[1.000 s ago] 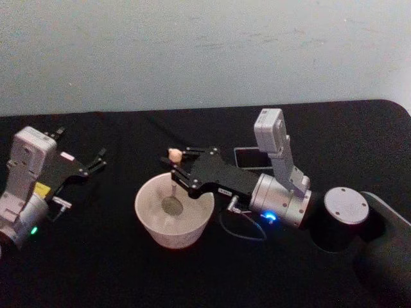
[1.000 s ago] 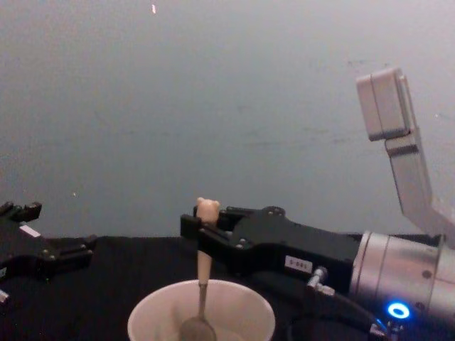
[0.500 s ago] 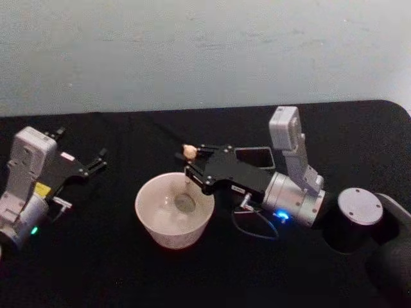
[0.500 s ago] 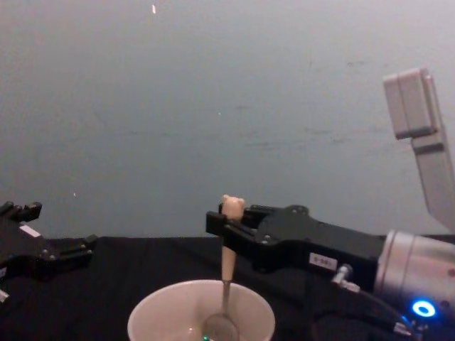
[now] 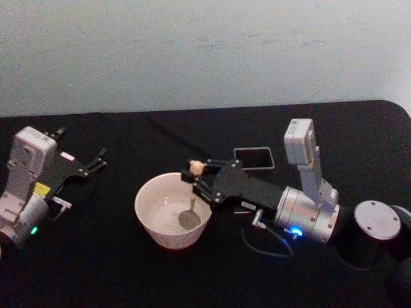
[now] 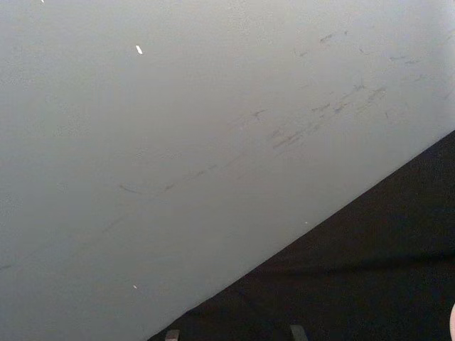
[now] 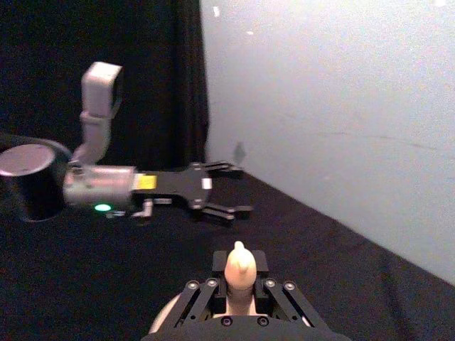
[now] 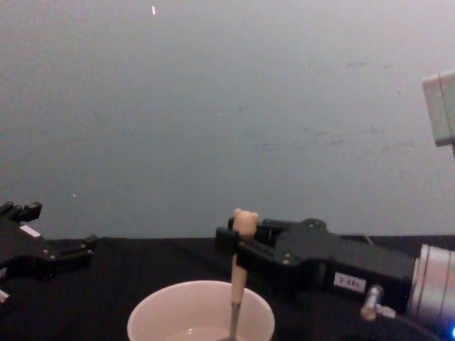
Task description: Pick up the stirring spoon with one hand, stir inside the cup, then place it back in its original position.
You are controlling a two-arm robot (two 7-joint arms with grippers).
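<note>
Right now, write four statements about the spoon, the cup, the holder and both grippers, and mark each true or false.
1. The right gripper is shut on the handle of the stirring spoon. True.
2. The spoon's metal bowl lies on the table beside the cup. False: it is down inside the cup, with the handle rising above the rim.
3. The left gripper grips the cup's rim. False: it is open and sits off to the cup's left, apart from it.
4. The dark grey holder stands on the far side of the right gripper, with no spoon in it. True.
</note>
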